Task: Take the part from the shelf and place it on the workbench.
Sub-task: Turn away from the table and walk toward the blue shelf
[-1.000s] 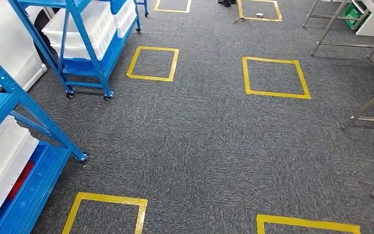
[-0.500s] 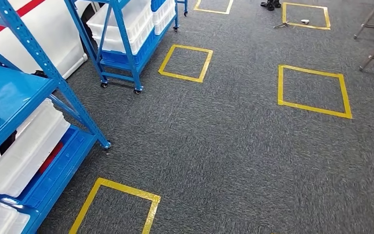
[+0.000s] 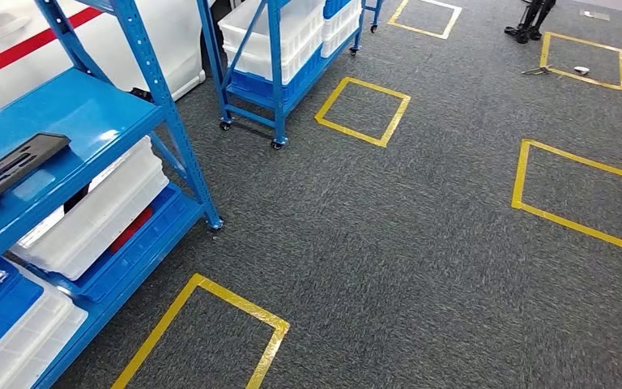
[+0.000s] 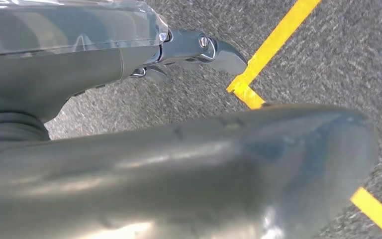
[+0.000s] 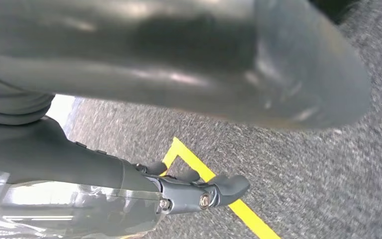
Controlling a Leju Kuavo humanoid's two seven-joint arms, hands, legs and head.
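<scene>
Grey carpet (image 3: 389,243); part (image 3: 12,170) on shelf (image 3: 89,113). Left hand (image 4: 199,50), right hand (image 5: 204,191) spread, empty; square up before reaching.

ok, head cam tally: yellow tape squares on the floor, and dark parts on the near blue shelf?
Yellow tape squares: 5
Dark part on the near blue shelf: 1
Total: 6
</scene>
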